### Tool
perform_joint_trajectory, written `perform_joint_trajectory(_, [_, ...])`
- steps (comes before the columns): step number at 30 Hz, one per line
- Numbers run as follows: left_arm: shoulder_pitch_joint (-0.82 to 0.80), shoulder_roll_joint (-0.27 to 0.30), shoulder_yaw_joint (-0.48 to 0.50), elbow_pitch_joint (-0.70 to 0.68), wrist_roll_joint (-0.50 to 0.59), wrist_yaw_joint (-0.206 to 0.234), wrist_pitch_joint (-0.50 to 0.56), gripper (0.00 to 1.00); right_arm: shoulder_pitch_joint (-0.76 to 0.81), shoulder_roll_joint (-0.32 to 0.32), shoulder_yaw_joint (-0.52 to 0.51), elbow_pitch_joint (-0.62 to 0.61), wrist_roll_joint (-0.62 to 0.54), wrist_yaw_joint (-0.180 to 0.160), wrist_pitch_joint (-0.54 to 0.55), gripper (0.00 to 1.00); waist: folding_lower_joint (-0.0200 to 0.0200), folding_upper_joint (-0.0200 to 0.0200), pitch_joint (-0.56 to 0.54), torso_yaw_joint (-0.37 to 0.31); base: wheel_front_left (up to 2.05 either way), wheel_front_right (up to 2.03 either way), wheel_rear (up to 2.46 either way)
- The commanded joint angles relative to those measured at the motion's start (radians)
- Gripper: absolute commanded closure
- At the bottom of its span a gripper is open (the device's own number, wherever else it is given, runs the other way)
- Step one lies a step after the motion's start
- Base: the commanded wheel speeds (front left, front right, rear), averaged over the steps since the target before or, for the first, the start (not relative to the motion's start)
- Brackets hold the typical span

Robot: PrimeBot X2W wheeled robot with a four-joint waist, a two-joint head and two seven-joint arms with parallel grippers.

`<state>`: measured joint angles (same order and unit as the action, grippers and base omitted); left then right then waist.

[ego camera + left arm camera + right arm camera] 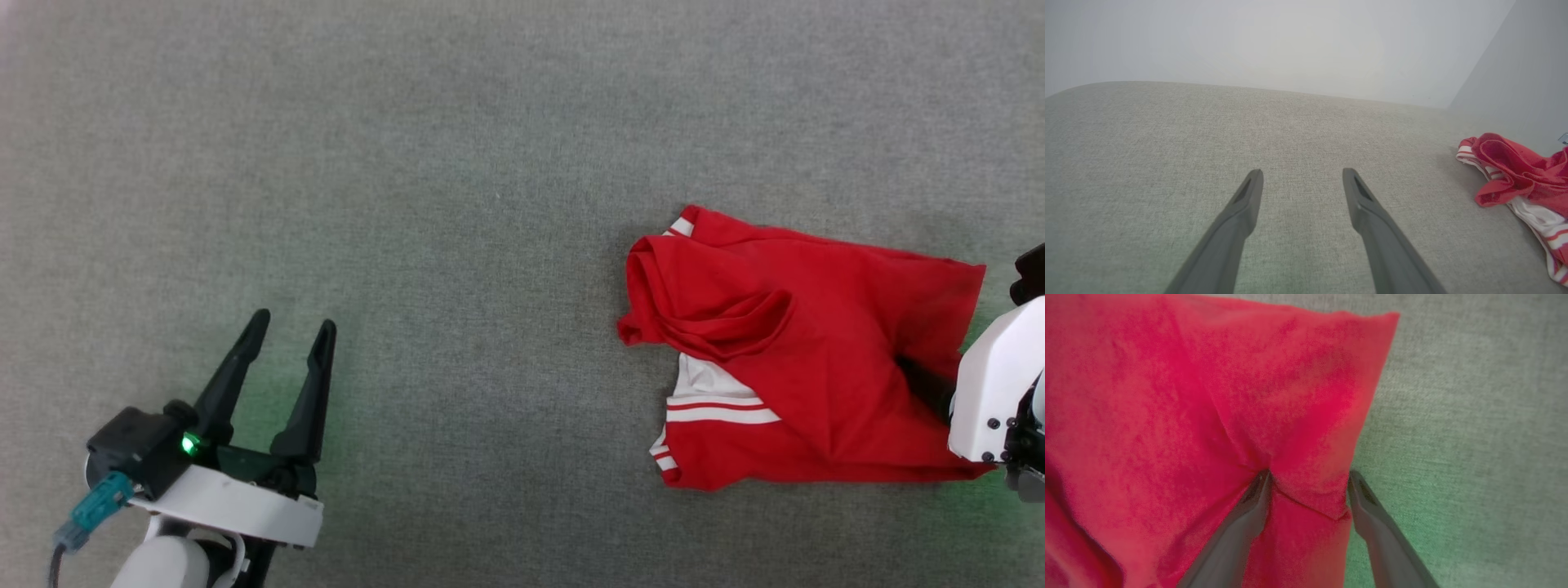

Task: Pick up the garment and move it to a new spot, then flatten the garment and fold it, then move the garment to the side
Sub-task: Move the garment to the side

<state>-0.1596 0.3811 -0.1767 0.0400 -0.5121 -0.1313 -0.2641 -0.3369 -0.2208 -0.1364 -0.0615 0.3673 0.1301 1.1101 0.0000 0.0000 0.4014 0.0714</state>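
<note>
**Right gripper astride the shirt's edge, left one standing off**

Right gripper (1309, 473): fingers apart, not clamped. One fingertip (1261, 486) presses into the red cloth and puckers it. The other sits just off the hem, over the bare grey woven surface (408, 204). A strip of the garment's edge lies between the two.

The garment (816, 343): red, lying crumpled and partly doubled over on the surface, directly under and ahead of the right gripper. A white sleeve with red stripes pokes out on the side away from that gripper, and a rolled fold of red is bunched next to it. Chest lettering can't be made out.

Left gripper (294, 320): fingers spread wide with nothing between them, well above the bare surface. The garment is well apart from it, off to its right. In its wrist view the striped trim shows at the right edge. A pale wall (1290, 41) lies beyond its fingertips.

A green light (189, 445) glows on the left wrist.
</note>
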Motion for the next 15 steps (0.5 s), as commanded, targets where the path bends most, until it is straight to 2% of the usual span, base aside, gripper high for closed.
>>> perform_joint_trajectory(1, [-0.013, 0.004, -0.003, 0.001, -0.009, 0.002, 0.001, 0.0, 0.038, 0.032, 0.026, 0.042, -0.003, 0.001, 0.015, 0.58, 0.0, 0.0, 0.016, 0.003, 0.0, 0.0, 0.0])
perform_joint_trajectory(2, [-0.017, 0.006, -0.004, 0.002, -0.009, 0.002, 0.001, 0.0, 0.036, 0.037, 0.022, 0.04, -0.005, 0.001, 0.005, 0.93, 0.0, 0.0, 0.019, 0.001, 0.0, 0.0, 0.0])
perform_joint_trajectory(3, [-0.022, 0.007, -0.005, 0.004, -0.006, 0.002, 0.001, 0.0, 0.036, 0.038, 0.022, 0.039, -0.007, 0.001, -0.002, 1.0, 0.0, 0.0, 0.021, -0.001, 0.0, 0.0, 0.0])
perform_joint_trajectory(9, [-0.025, 0.012, 0.004, -0.006, 0.02, 0.002, 0.001, 0.0, 0.026, 0.035, 0.01, 0.032, 0.004, 0.0, -0.068, 1.0, 0.0, 0.0, 0.017, -0.043, 0.0, 0.0, 0.0])
perform_joint_trajectory(15, [-0.021, 0.03, 0.006, -0.037, 0.041, 0.002, 0.001, 0.0, 0.023, 0.027, -0.026, -0.002, 0.028, 0.0, -0.18, 1.0, 0.0, 0.0, 0.014, -0.124, 0.0, 0.0, 0.0])
